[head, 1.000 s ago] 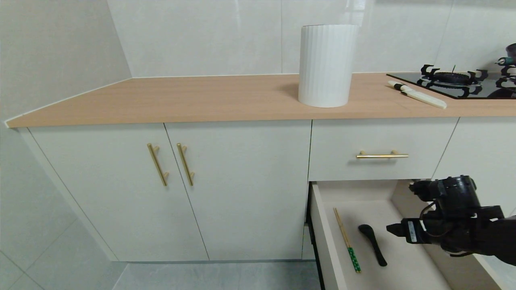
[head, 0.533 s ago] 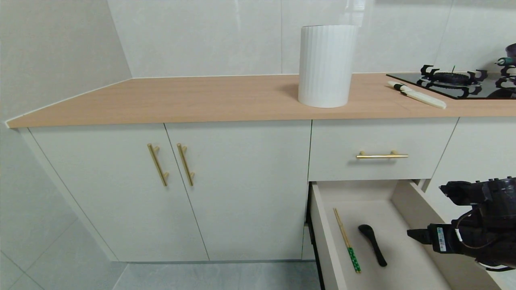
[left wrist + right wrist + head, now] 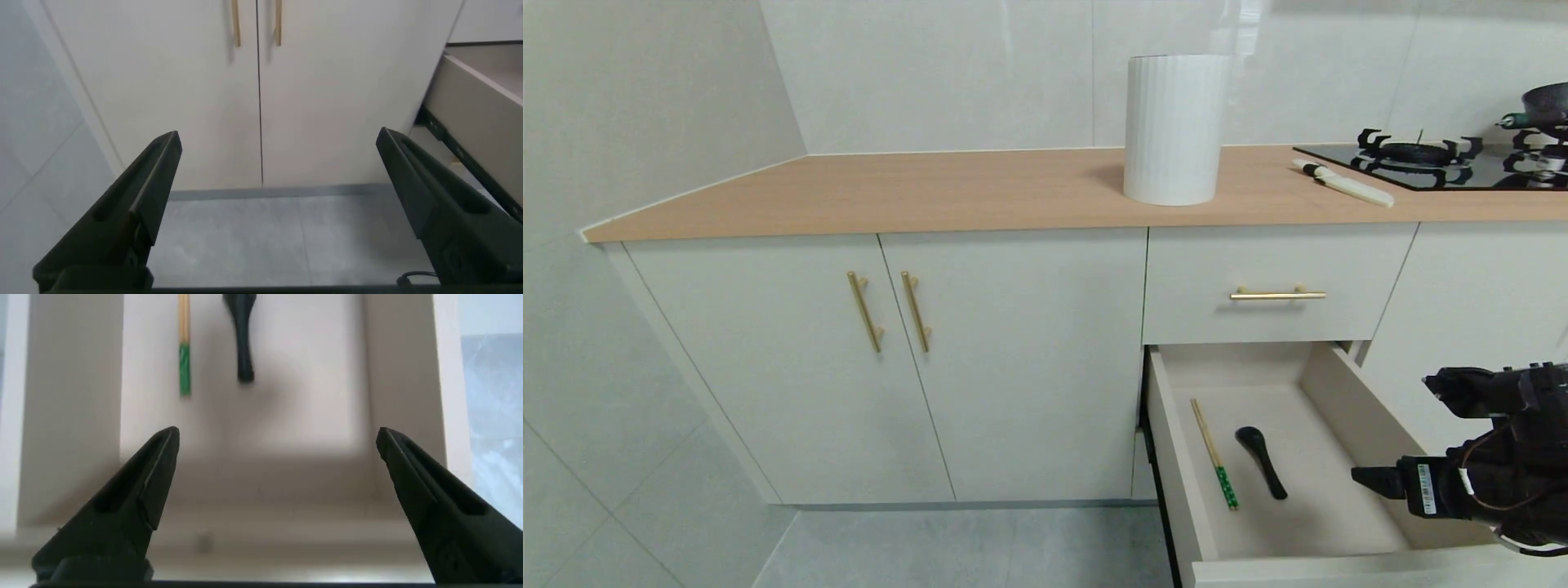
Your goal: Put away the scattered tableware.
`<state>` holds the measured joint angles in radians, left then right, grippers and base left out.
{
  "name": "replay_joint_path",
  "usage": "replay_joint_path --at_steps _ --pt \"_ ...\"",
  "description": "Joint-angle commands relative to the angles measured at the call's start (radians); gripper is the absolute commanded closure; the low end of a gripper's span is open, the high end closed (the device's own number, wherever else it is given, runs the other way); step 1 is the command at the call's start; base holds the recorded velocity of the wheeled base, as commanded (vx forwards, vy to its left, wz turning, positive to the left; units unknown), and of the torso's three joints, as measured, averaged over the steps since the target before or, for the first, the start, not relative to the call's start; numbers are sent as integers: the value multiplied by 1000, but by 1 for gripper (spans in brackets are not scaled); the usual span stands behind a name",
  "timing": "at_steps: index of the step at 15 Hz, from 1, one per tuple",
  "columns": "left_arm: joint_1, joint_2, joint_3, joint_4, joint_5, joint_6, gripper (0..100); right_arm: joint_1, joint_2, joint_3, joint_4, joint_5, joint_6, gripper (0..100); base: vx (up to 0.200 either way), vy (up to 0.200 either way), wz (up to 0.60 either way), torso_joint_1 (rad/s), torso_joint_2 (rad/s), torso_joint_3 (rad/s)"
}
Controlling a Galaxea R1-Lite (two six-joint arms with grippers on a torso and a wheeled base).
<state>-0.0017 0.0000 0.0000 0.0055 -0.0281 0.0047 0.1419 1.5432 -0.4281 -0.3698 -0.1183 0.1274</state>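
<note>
Chopsticks (image 3: 1214, 453), slim pale wood with green-patterned ends, are lying on the beige floor of the open drawer (image 3: 1176, 465), along its nine o'clock wall. I am seeing the glossy black spoon (image 3: 1264, 465) resting just beside them at three o'clock, apart. My right gripper (image 3: 278, 441) is hovering at the drawer's four o'clock corner, wedge fingers spread, empty. My left gripper (image 3: 278, 135) is hanging before flat cabinet doors (image 3: 327, 90), also spread. A cream knife (image 3: 1342, 181) is lying on the woodgrain countertop (image 3: 931, 192).

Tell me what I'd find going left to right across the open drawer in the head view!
chopsticks → black spoon → right gripper
</note>
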Motion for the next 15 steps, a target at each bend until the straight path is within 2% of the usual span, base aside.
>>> replay_joint_path --at_steps 1,3,6,8,10,15 --pt "0 0 0 -1 0 0 0 2 -3 6 -1 0 0 0 -200 0 0 -2 2 2" --pt "0 0 0 1 0 0 0 4 -8 11 -1 2 0 0 -200 0 0 2 0 5" --pt "0 0 0 -1 0 0 0 27 -63 42 20 43 -11 0 0 0 0 0 0 0" --pt "0 0 0 -1 -1 1 0 44 -103 42 137 63 -83 0 0 0 0 0 0 0" --pt "0 0 0 -1 -1 1 0 71 -101 28 200 77 -89 0 0 0 0 0 0 0" --pt "0 0 0 1 -1 1 0 85 23 22 190 75 -80 0 0 0 0 0 0 0"
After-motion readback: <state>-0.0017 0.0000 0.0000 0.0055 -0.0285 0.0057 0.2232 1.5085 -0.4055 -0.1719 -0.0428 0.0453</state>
